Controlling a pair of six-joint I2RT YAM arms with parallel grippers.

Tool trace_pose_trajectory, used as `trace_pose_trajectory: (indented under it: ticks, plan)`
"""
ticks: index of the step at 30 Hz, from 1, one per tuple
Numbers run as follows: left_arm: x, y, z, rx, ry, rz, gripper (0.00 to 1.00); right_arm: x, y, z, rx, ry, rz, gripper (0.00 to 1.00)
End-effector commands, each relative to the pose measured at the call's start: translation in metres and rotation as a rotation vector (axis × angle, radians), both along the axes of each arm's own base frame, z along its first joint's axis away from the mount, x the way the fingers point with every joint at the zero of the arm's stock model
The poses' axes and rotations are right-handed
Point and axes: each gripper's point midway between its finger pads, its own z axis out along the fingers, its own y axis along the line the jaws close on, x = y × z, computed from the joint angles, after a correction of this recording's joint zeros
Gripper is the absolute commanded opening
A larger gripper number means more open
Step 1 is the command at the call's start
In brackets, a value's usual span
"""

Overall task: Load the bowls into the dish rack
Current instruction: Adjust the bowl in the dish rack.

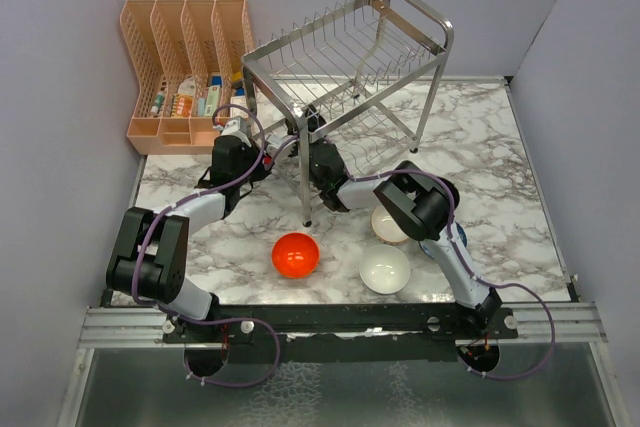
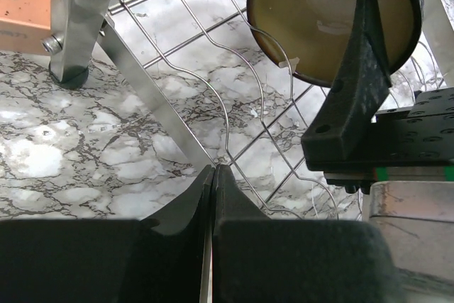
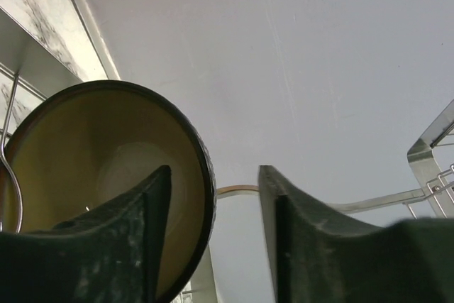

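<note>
The dark brown bowl (image 3: 106, 175) with an olive-brown inside stands on edge against the wires of the dish rack (image 1: 352, 39). My right gripper (image 3: 214, 169) is open: one finger is inside the bowl and the other stands clear of its rim. In the left wrist view the same bowl (image 2: 312, 12) leans on the rack wires (image 2: 227, 115), with the right finger inside it. My left gripper (image 2: 213, 169) is shut and empty, low by the rack's leg (image 2: 78, 26). On the table lie the red-orange bowl (image 1: 296, 254), the white bowl (image 1: 385, 268) and the beige bowl (image 1: 384, 227).
A peach slotted organiser (image 1: 185, 67) with small bottles stands at the back left, close to the left arm. The right arm's elbow (image 1: 415, 202) hangs over the beige bowl and hides most of a blue-patterned bowl (image 1: 447, 244). Grey walls close in on both sides.
</note>
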Motion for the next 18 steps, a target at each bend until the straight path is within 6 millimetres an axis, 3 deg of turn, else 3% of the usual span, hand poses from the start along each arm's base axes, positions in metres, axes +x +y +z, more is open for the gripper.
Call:
trace_pose_trajectory:
  ticks: [1,7,12,18]
  plan:
    - [0.010,-0.012,0.025,-0.035,-0.079,-0.040,0.00,-0.018,0.017,0.013,-0.004,-0.032,0.058,0.56]
    - [0.011,-0.012,0.026,-0.036,-0.081,-0.039,0.00,-0.022,0.009,0.028,0.059,-0.081,0.051,0.72]
    - [0.011,-0.012,0.023,-0.034,-0.075,-0.039,0.00,-0.024,-0.005,0.046,0.144,-0.157,0.013,0.78]
    - [0.011,-0.012,0.022,-0.030,-0.073,-0.040,0.00,-0.024,-0.011,0.052,0.244,-0.135,0.019,0.80]
